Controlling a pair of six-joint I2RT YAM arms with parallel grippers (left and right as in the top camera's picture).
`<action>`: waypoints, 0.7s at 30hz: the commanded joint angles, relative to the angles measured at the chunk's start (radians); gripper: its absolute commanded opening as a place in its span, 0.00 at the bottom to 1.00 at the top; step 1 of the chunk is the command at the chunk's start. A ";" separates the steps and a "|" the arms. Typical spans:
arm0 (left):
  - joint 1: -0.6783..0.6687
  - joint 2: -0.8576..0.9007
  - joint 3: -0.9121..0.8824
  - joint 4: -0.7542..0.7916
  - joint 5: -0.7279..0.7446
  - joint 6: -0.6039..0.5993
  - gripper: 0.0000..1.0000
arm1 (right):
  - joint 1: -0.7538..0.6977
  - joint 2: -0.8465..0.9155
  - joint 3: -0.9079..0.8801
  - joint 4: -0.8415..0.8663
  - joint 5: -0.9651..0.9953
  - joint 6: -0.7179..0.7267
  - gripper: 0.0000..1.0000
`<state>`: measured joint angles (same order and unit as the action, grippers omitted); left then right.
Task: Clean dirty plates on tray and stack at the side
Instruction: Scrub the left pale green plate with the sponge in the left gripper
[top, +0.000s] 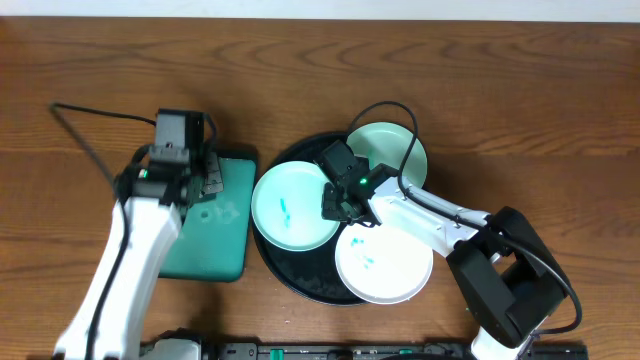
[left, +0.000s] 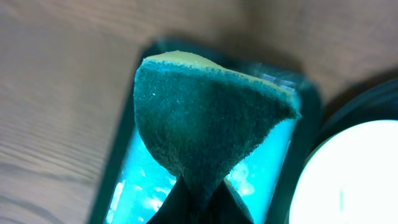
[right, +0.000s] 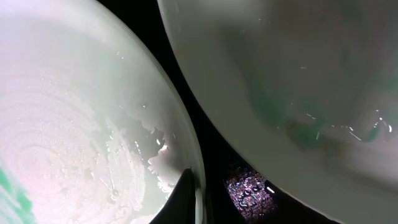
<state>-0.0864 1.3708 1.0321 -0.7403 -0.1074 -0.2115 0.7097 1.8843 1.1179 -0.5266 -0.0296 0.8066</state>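
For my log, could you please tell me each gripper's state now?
Left gripper: closed, holding the sponge.
Right gripper: closed at the left mint plate; hold unclear.

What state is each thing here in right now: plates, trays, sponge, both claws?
left gripper: shut on the sponge.
sponge: pinched, folded, over the green tray.
green tray: looks wet inside.
left mint plate: teal smear, dirty.
white plate: teal smear, dirty.
back mint plate: cleanliness unclear.
black tray: holds all three plates, unstacked.
right gripper: shut, apparently on the left mint plate's rim.
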 joint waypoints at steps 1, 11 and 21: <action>0.048 0.113 0.008 -0.025 0.165 -0.037 0.07 | 0.010 0.081 -0.022 0.011 -0.031 -0.023 0.01; 0.071 0.183 0.008 -0.049 0.462 -0.003 0.07 | 0.010 0.081 -0.022 0.016 -0.031 -0.023 0.01; -0.091 0.180 0.008 0.004 0.515 -0.043 0.07 | 0.010 0.081 -0.022 0.021 -0.031 -0.023 0.01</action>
<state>-0.1333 1.5272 1.0321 -0.7658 0.3733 -0.2325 0.7097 1.8843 1.1179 -0.5243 -0.0299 0.8032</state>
